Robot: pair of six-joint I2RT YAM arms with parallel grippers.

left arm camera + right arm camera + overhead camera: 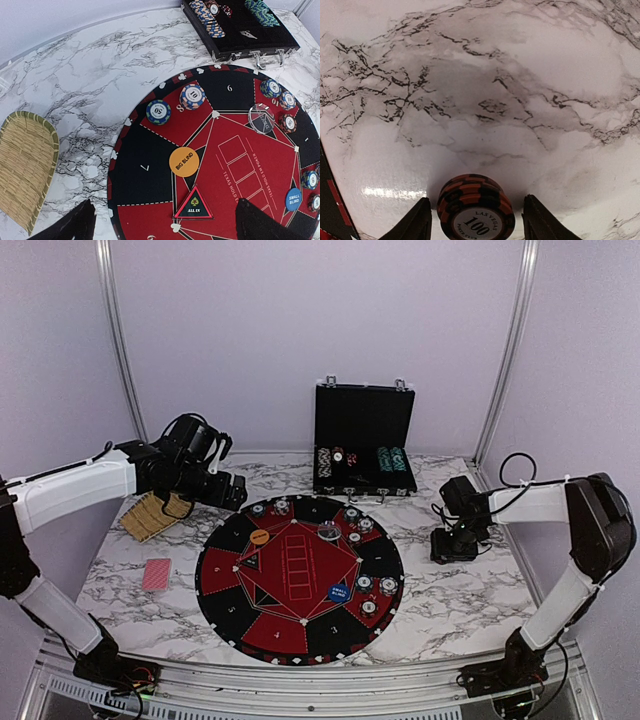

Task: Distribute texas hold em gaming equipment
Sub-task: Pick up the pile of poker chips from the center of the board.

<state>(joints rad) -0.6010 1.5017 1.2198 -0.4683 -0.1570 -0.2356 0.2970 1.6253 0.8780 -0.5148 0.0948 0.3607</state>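
My right end effector (477, 198) stands with its fingers apart on either side of the dark red stack of chips (476, 212), which sits on the desk (520, 75) right between them, the round mat (300, 570) lying off to my left.

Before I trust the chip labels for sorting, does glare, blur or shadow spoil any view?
Top external: soft, labels too small to read. Left wrist: sharp, the 50 chip and 10 chip read clearly. Right wrist: the 100 chip stack is legible though shadowed; glare patch on the marble table beside it.
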